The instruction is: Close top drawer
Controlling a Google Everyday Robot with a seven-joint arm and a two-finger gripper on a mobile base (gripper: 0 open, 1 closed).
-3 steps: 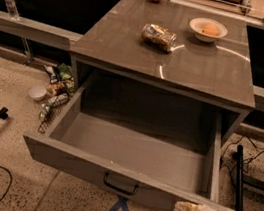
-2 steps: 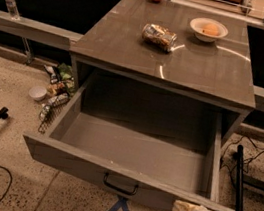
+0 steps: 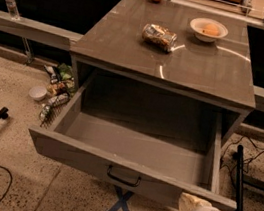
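The top drawer (image 3: 78, 153) is pulled far out of the grey cabinet (image 3: 179, 65). The gripper (image 3: 190, 210) sits low, just beside the drawer's front right corner. I cannot tell how it is set.

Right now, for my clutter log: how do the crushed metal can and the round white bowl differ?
The crushed metal can lies on its side; the round white bowl stands upright. The can is patterned, the bowl plain, holding an orange fruit. Both sit on the grey cabinet. The hand is by the open grey top drawer's right front corner.
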